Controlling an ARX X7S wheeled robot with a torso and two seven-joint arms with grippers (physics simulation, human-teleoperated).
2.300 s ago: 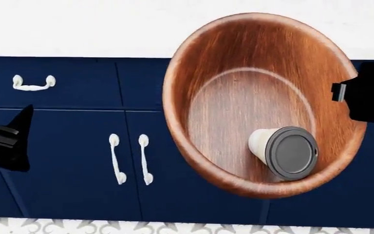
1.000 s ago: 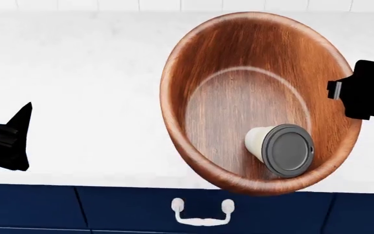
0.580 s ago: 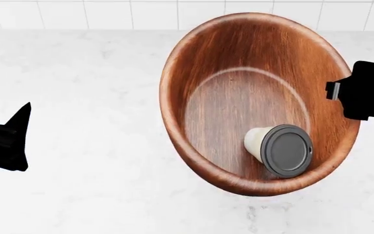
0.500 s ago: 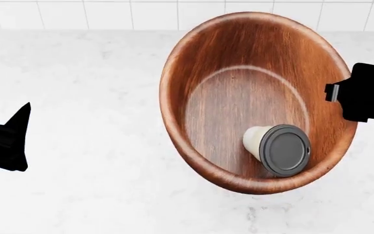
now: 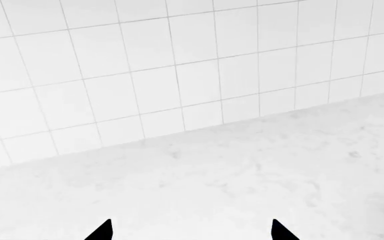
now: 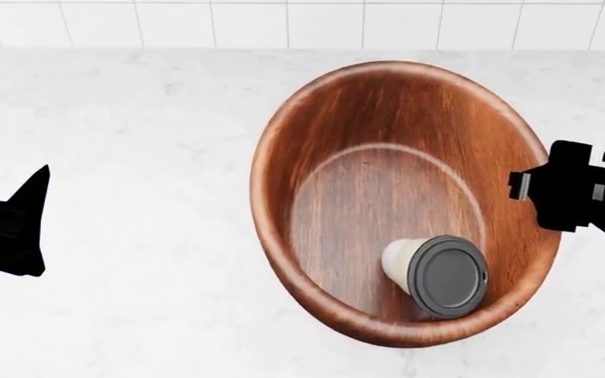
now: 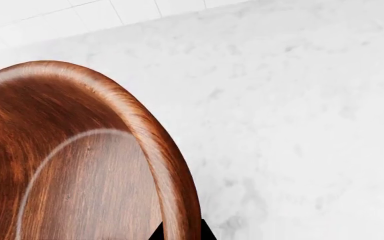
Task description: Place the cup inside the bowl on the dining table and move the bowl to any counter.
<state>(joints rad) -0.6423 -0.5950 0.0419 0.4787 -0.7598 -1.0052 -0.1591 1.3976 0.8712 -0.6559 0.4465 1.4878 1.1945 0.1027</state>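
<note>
**Bowl over the counter, ready to set down**

Left wrist: left hand (image 5: 188, 231) spread, empty, over the counter (image 5: 212, 185).

Head: cup (image 6: 436, 273) lies inside the bowl (image 6: 281, 157), beside the right hand (image 6: 528, 185).

Right wrist: right hand pinches the rim; next, lower and release.

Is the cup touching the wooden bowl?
Touching. The head view shows the cup lying on its side against the bowl's inner wall, no gap.
</note>
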